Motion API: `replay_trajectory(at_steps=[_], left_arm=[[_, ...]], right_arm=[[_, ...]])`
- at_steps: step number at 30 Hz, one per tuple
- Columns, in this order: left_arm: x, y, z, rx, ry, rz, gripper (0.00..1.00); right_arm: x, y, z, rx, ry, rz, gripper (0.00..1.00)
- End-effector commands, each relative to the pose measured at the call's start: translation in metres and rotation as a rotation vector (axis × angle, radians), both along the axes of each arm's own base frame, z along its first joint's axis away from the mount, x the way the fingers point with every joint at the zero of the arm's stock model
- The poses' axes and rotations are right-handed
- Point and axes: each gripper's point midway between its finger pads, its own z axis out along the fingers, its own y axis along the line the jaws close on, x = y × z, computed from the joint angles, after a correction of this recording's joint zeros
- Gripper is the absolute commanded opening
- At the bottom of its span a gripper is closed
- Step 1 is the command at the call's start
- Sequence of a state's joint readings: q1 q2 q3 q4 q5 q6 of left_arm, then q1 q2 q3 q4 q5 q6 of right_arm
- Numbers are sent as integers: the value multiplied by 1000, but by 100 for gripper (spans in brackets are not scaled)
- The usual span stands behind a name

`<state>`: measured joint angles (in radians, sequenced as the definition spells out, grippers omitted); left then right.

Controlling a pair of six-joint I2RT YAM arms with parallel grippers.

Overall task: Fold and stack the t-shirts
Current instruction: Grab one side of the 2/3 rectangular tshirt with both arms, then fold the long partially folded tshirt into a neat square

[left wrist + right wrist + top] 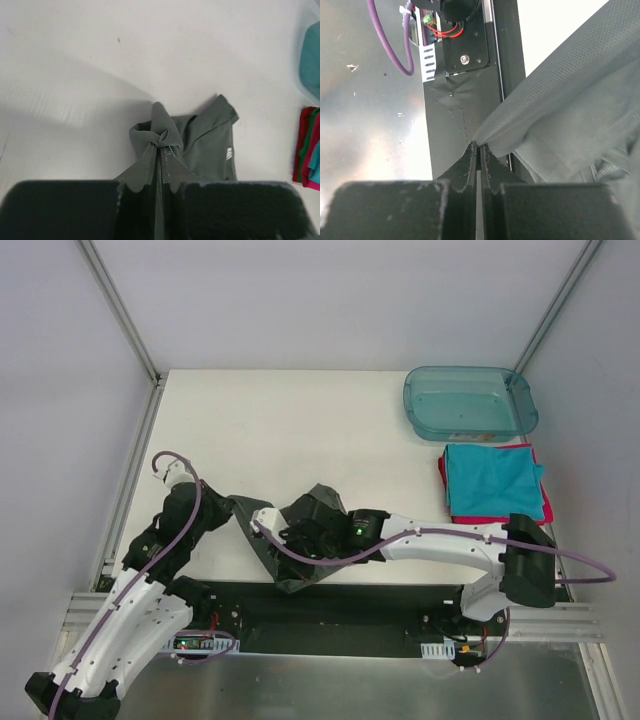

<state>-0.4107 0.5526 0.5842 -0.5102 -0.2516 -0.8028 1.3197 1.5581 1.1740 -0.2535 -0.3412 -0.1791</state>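
- Charcoal t-shirt [318, 502] hangs bunched in the air above the near edge of your white table [280, 430], partly over the black strip [340, 608] along the front.
- Your left gripper [161, 175] is closed, pinching a twisted fold of the shirt.
- Your right gripper [479, 150] is pressed together on an edge of the same shirt, above the strip.
- Teal t-shirt [490, 475] sits folded on the red-pink t-shirt [442, 480] at the right side, just in front of the tub [468, 402].
- Pale walls [300, 300] and metal frame rails [122, 310] enclose the table.
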Motion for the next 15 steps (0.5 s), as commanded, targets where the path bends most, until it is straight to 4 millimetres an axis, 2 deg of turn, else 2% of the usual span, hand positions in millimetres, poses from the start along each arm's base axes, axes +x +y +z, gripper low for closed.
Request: replay_trajectory(at_steps=[1, 7, 12, 15], left_arm=[[15, 3, 40, 13, -108, 8, 0], [41, -42, 57, -88, -138, -151, 0], [65, -73, 68, -151, -167, -243, 0], [72, -94, 73, -177, -163, -311, 0]], right_arm=[[-12, -10, 22, 61, 36, -14, 1], [14, -42, 19, 34, -45, -208, 1], [30, -72, 12, 25, -34, -364, 1], [43, -87, 10, 32, -14, -449, 1]])
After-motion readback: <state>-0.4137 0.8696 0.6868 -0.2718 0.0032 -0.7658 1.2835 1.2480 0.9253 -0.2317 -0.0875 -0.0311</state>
